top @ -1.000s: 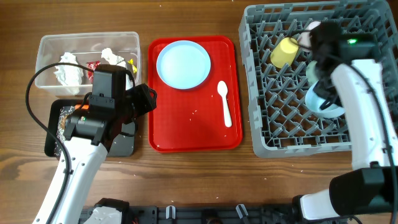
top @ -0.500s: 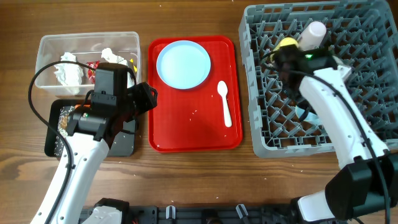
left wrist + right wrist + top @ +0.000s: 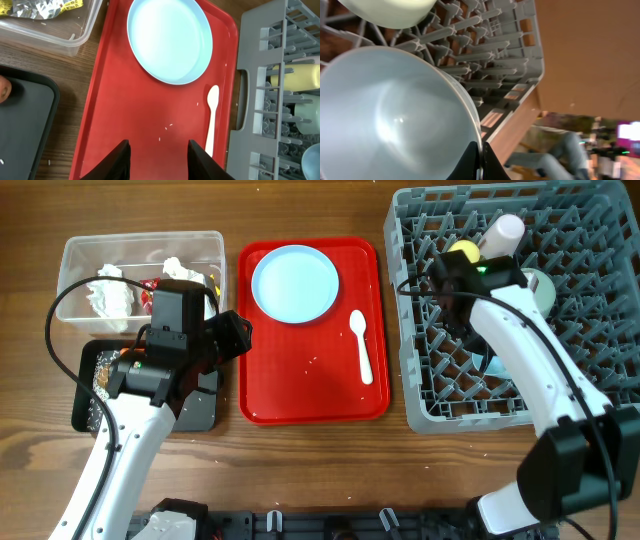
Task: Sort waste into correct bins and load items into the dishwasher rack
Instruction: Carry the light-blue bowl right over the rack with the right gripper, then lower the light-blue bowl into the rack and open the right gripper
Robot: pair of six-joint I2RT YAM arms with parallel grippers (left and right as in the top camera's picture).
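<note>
One pale blue bowl [image 3: 395, 115] pinched at its rim by narrowed right gripper [image 3: 480, 162], inside dishwasher rack [image 3: 430, 390], right of frame; left gripper [image 3: 159, 150] part open, empty, at red tray [image 3: 150, 110]; plate [image 3: 170, 40] and spoon [image 3: 211, 117] centre frame.

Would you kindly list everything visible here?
dishwasher rack: one, grey, right
yellow cup: one, yellow, in rack
pink cup: one, pink, in rack
bowl: one, pale blue, in rack
second bowl: one, paler, in rack
red tray: one, red, centre
plate: one, pale blue, on red tray
spoon: one, white, on red tray
clear tub: one, clear, left, holding white tissues, wrappers
black tray: one, black, left, nearer
left end effector: open, over red tray
right end effector: shut on bowl rim
</note>
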